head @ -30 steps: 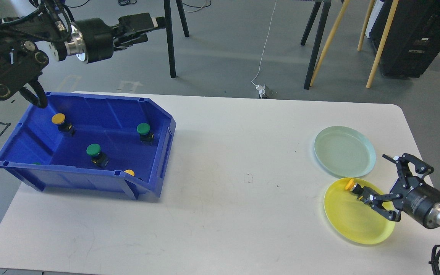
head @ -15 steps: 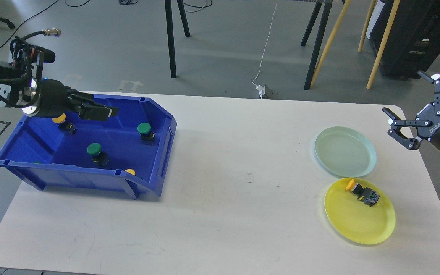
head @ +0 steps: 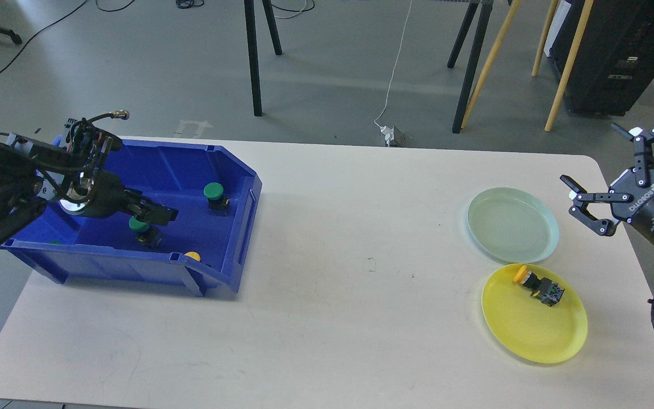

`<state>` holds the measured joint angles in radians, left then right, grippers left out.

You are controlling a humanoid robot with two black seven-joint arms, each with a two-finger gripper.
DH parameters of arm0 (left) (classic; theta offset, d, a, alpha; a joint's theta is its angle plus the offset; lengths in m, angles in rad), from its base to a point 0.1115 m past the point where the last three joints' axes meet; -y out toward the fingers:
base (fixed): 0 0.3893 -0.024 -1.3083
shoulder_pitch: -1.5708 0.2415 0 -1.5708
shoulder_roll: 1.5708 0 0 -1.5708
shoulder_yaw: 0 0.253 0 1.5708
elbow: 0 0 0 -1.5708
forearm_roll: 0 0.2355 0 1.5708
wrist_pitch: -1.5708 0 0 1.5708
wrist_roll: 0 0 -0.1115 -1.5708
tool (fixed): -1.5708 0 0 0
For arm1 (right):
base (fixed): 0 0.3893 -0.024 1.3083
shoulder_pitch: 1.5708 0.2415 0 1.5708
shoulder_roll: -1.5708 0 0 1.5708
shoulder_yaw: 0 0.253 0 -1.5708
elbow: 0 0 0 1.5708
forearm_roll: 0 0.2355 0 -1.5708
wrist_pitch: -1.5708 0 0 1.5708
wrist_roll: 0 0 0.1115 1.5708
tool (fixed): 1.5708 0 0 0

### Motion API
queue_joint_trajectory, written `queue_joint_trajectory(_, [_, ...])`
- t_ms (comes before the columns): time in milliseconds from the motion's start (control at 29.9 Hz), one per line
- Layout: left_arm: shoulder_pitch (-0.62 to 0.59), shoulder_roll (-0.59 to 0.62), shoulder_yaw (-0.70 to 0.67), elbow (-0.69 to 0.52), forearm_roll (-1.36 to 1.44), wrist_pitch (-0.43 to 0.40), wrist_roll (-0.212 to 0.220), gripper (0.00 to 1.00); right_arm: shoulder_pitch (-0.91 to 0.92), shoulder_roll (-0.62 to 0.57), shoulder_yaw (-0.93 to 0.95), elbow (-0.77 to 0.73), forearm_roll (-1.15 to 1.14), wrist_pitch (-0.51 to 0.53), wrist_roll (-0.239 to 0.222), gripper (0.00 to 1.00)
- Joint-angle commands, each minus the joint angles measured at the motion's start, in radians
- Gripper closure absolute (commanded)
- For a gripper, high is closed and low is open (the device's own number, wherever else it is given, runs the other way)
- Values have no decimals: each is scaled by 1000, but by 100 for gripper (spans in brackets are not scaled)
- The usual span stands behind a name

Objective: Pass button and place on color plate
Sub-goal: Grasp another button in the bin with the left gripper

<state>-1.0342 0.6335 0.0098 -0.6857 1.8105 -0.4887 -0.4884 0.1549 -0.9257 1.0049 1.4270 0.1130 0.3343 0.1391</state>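
A blue bin [head: 128,268] at the left holds a green button [head: 213,193], a second green button [head: 137,226] and a yellow button [head: 192,256] half hidden behind the front wall. My left gripper [head: 161,215] is down inside the bin, right above the second green button; its dark fingers cannot be told apart. At the right, a yellow button [head: 535,282] lies on its side on the yellow plate [head: 531,329]. A pale green plate [head: 511,224] beside it is empty. My right gripper [head: 592,158] is open and empty, raised to the right of the green plate.
The white table [head: 361,284] spans the view, with its right edge close under my right arm. Chair and stand legs [head: 253,57] stand on the floor behind the table. A cable and plug [head: 390,134] lie behind the far edge.
My left gripper swung from above the bin's back down into it, onto the green button. My right gripper moved away from the yellow button on the yellow plate and rose to the right.
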Motion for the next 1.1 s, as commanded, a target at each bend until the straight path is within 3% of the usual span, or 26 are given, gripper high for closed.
queue_joint_trajectory(0, [8,-23,9,49,-3,0,0,3,-2,5,-5,3,0,2,0,0])
queue_joint_trajectory(434, [46,-51,12,106,3,0,0,7,-8,5,-8,7,2,2,0,0])
queue_joint_trajectory(568, [51,-49,12,114,0,0,0,28,-15,5,-8,7,2,2,0,0])
queue_joint_trajectory(702, [51,-47,10,114,-3,0,0,40,-24,5,-5,9,2,2,0,0])
queue_joint_trajectory(935, [49,-47,9,103,-6,0,0,83,-37,5,-2,9,2,2,0,0])
queue_joint_trajectory(1069, [37,-49,4,101,-6,0,0,85,-38,5,-2,9,2,2,0,0])
